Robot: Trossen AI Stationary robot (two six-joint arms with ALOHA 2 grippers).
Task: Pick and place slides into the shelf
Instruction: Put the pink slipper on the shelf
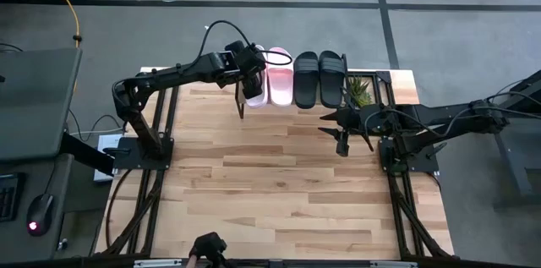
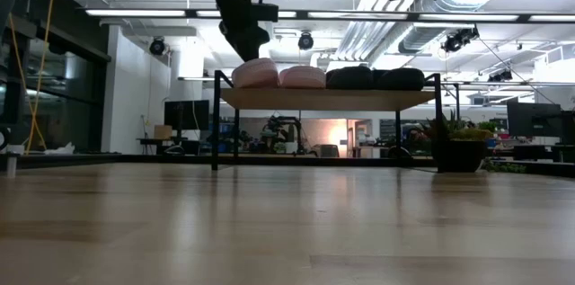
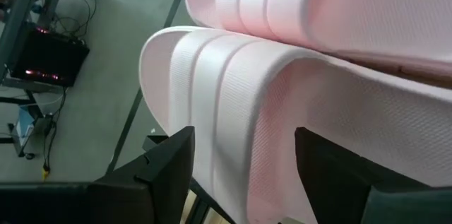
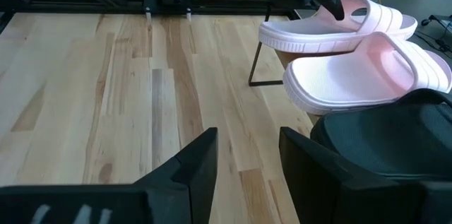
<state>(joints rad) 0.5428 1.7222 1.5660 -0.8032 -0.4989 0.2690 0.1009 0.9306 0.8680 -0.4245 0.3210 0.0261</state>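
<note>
Four slides lie side by side on the shelf (image 2: 328, 98), soles on its top board: two light pink ones (image 1: 258, 88) (image 1: 281, 87) and two black ones (image 1: 306, 79) (image 1: 331, 79). My left gripper (image 1: 250, 84) hangs open over the left-most pink slide (image 2: 255, 73). In the left wrist view, my left gripper (image 3: 244, 174) has a finger on either side of that slide's ribbed strap (image 3: 233, 111). My right gripper (image 1: 342, 128) is open and waits above the table, in front of the shelf's right half. In its wrist view, my right gripper (image 4: 247, 167) looks past the slides (image 4: 367, 75). My left gripper comes from above, pointing down, with its fingers (image 3: 169, 171) across the strap of the left-most pink slide (image 3: 212, 75). The slide rests on the shelf. Whether the fingers touch the strap, I cannot tell.
A small potted plant (image 1: 359, 90) stands by the shelf's right end. The wide wooden tabletop (image 1: 279, 183) stretches in front of the shelf toward the near edge. The arm bases (image 1: 139, 154) (image 1: 410, 154) stand at the table's left and right sides.
</note>
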